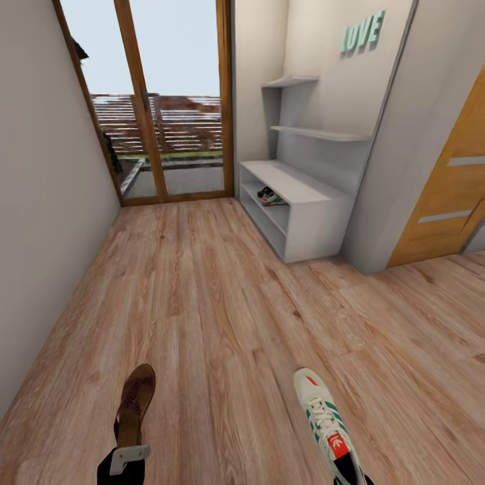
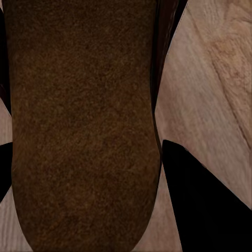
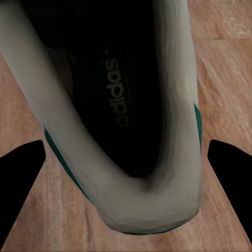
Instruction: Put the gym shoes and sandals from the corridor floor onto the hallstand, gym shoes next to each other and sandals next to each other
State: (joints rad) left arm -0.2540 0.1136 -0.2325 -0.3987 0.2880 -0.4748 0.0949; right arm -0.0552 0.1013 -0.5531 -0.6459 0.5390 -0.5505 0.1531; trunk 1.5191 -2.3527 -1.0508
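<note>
Two shoes fill my grips: left fingers (image 2: 205, 205) clamp the sandal (image 2: 84, 126), right fingers (image 3: 18, 178) straddle the sneaker (image 3: 131, 131) heel.

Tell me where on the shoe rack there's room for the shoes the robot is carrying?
The hallstand's wide bench top is bare from the window end to the near end. The upper open shelf already holds one gym shoe and one dark shoe toward the window end; the near part beside them looks free. The sandal and sneaker are at the left and right grippers.
</note>
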